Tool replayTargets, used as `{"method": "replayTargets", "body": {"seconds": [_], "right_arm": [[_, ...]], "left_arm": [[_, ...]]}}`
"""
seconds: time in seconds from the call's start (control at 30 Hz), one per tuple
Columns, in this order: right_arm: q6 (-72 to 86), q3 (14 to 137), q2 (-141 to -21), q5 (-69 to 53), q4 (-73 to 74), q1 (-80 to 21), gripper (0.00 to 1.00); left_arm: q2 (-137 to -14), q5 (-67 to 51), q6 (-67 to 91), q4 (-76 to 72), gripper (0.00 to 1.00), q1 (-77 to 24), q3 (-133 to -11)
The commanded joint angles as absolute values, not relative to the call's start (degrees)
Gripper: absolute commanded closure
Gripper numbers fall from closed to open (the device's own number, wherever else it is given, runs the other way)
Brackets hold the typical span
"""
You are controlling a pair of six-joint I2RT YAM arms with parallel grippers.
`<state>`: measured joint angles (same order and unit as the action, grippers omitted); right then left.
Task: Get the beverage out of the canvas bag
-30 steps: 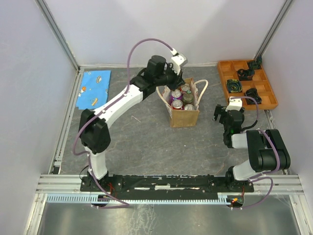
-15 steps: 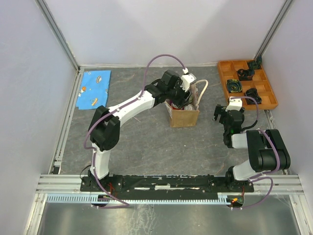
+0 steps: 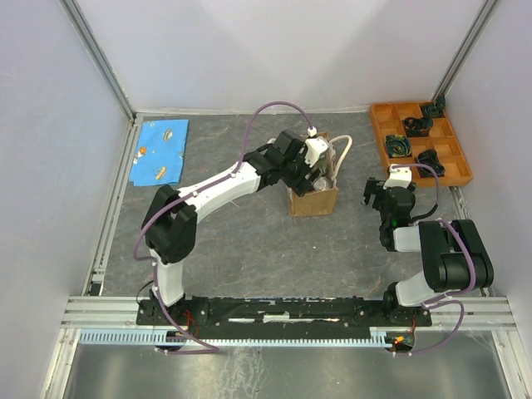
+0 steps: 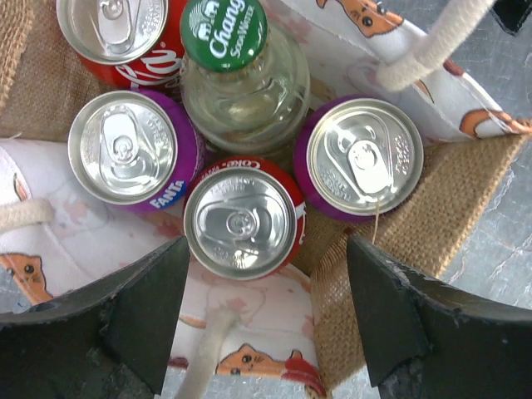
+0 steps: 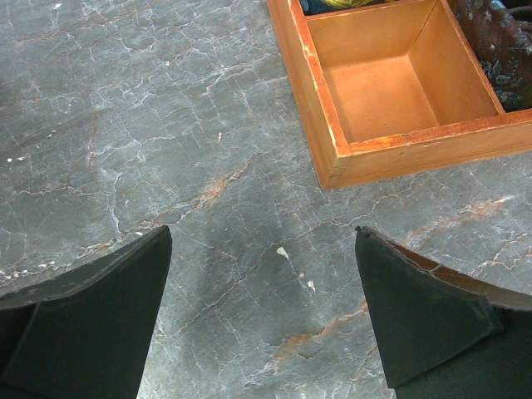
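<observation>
Drinks fill the canvas bag (image 3: 314,199) to its mouth. Through the left wrist camera I count four cans and one glass bottle (image 4: 237,83) with a green cap, all upright and packed against each other. The red can (image 4: 241,218) sits in the middle, with the Fanta can (image 4: 125,148) on one side, another purple can (image 4: 363,158) on the other, and a cola can (image 4: 116,29) beside the bottle. The bag stands on the table (image 3: 249,233) toward the far side, about mid-width. The orange tray (image 3: 424,141) is to its right and a blue cloth (image 3: 160,151) is well off to its left.

My left gripper (image 4: 266,307) hangs right over the bag's mouth with its jaws spread wide. One finger (image 4: 141,316) shows on either side of the red can, and nothing is clamped. My right gripper (image 5: 262,307) is parked low over bare table near the tray's corner, likewise spread and empty.

As I judge it, no drink is out yet and only the approach is done. What is left is to drop in, close on one drink, most likely that red can, lift it clear of the cream handle (image 4: 432,46) and set it down outside the bag.
</observation>
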<state>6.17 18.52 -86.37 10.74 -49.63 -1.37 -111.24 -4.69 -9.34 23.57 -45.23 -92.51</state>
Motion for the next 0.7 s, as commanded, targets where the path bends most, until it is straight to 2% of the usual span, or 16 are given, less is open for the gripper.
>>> {"method": "replayTargets", "body": {"seconds": [0.0, 0.33, 0.67], "right_arm": [[5.8, 19.9, -86.4, 10.6, -51.2, -1.2, 0.01], [5.8, 19.9, -86.4, 10.6, -51.2, -1.2, 0.01], [5.9, 19.9, -86.3, 10.6, -51.2, -1.2, 0.01]], "left_arm": [[-106.6, -5.6, -11.6, 21.7, 0.16, -45.8, -89.9], [-110.8, 1.0, -10.8, 24.8, 0.11, -45.8, -94.0], [-113.6, 0.3, -11.0, 23.3, 0.1, -45.4, -94.3]]}}
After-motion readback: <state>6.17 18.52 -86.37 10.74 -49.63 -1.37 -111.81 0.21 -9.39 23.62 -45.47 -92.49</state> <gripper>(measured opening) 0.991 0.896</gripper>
